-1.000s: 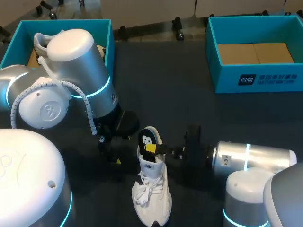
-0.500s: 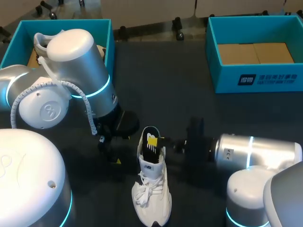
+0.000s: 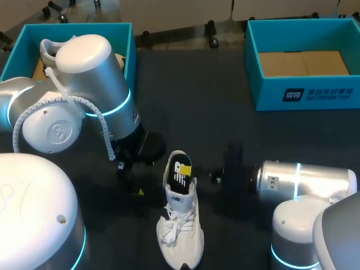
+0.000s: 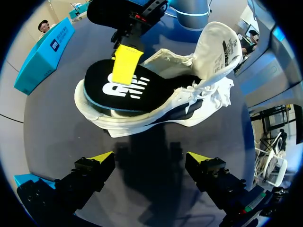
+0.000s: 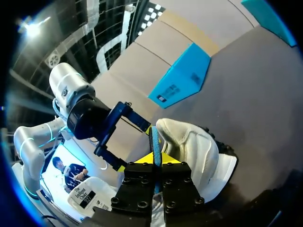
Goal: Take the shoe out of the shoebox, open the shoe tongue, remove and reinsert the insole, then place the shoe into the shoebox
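A white shoe (image 3: 181,225) lies on the dark table, toe toward me and tongue (image 4: 215,47) folded back. Its black insole (image 3: 178,172) with a white logo sits in the heel opening, partly raised. My right gripper (image 3: 185,169) comes in from the right and is shut on the insole's edge (image 5: 154,139), which shows thin and blue between its yellow tips (image 5: 154,160). One yellow fingertip (image 4: 127,64) lies on the insole (image 4: 118,90). My left gripper (image 4: 150,158) stands open beside the shoe (image 4: 189,101), a little apart, at the shoe's left in the head view (image 3: 130,183).
A teal shoebox (image 3: 125,42) at the back left holds another white shoe (image 3: 49,49), partly behind my left arm. A second teal shoebox (image 3: 253,67) at the back right shows only its cardboard floor. Bare dark table lies between them.
My right gripper's fingers have come together on the insole's edge, and the arm has shifted slightly right. The insole is still partly raised in the shoe. The left arm has not moved.
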Controlling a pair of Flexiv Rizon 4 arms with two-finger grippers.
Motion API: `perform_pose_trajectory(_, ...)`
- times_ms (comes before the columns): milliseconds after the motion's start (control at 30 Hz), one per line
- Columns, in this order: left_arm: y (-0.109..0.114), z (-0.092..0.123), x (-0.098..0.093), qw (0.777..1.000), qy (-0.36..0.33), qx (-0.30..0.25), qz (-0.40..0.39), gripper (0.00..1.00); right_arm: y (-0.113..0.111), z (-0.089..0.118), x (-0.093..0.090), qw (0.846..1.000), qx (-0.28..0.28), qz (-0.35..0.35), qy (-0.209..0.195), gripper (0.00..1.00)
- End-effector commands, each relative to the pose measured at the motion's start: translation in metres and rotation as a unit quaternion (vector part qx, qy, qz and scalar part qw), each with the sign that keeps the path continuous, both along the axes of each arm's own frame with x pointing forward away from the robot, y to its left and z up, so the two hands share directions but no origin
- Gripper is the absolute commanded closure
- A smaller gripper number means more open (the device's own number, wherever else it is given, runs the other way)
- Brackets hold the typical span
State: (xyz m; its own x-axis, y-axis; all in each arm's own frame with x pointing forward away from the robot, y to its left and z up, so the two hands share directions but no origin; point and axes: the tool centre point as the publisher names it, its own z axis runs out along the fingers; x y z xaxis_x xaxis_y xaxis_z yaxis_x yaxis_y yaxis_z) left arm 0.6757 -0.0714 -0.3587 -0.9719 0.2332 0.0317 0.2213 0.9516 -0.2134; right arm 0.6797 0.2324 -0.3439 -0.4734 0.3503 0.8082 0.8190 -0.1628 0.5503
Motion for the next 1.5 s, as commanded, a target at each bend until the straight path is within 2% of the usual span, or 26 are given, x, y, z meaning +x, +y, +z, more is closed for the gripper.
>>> perform_pose_trajectory(33,0.0,0.0,0.0,1.0,-0.001,0.0,0.0,0.0,0.007,-0.005,-0.008,1.0,-0.002,-0.003,0.011,1.0)
perform_pose_trajectory(300,0.0,0.0,0.0,1.0,-0.001,0.0,0.0,0.0,0.01,0.0,-0.011,1.0,-0.007,-0.002,0.013,1.0)
perform_pose_trajectory(333,0.0,0.0,0.0,1.0,-0.001,0.0,0.0,0.0,0.01,0.001,-0.01,1.0,-0.008,-0.002,0.01,0.95)
perform_pose_trajectory(367,0.0,0.0,0.0,1.0,-0.001,0.0,0.0,0.0,0.01,0.004,-0.009,1.0,-0.011,-0.003,0.007,0.69)
perform_pose_trajectory(400,0.0,0.0,0.0,1.0,-0.001,0.0,0.0,0.0,0.01,0.006,-0.008,1.0,-0.015,-0.003,0.002,0.56)
perform_pose_trajectory(433,0.0,0.0,0.0,1.0,-0.001,0.0,0.0,0.0,0.01,0.008,-0.007,1.0,-0.02,-0.002,-0.001,0.5)
perform_pose_trajectory(667,0.0,0.0,0.0,1.0,-0.001,0.0,0.0,0.0,0.006,0.025,0.0,0.999,-0.042,-0.002,-0.018,0.53)
perform_pose_trajectory(800,0.0,0.0,0.0,1.0,-0.001,0.0,0.0,0.0,0.001,0.026,0.003,0.999,-0.044,-0.002,-0.02,0.59)
perform_pose_trajectory(900,0.0,0.0,0.0,1.0,-0.001,0.0,0.0,0.0,-0.002,0.022,0.007,0.999,-0.041,-0.002,-0.018,0.73)
perform_pose_trajectory(933,0.0,0.0,0.0,1.0,-0.001,0.0,0.0,0.0,-0.002,0.021,0.008,0.999,-0.039,-0.001,-0.016,0.83)
perform_pose_trajectory(967,0.0,0.0,0.0,1.0,-0.001,0.0,0.0,0.0,-0.002,0.019,0.009,0.999,-0.038,-0.001,-0.013,1.0)
perform_pose_trajectory(1100,0.0,0.0,0.0,1.0,-0.001,0.0,0.0,0.0,-0.003,0.012,0.009,0.999,-0.032,0.001,-0.006,1.0)
perform_pose_trajectory(1500,0.0,0.0,0.0,1.0,-0.001,0.0,0.0,0.0,0.008,0.002,-0.009,0.999,-0.029,0.002,0.023,1.0)
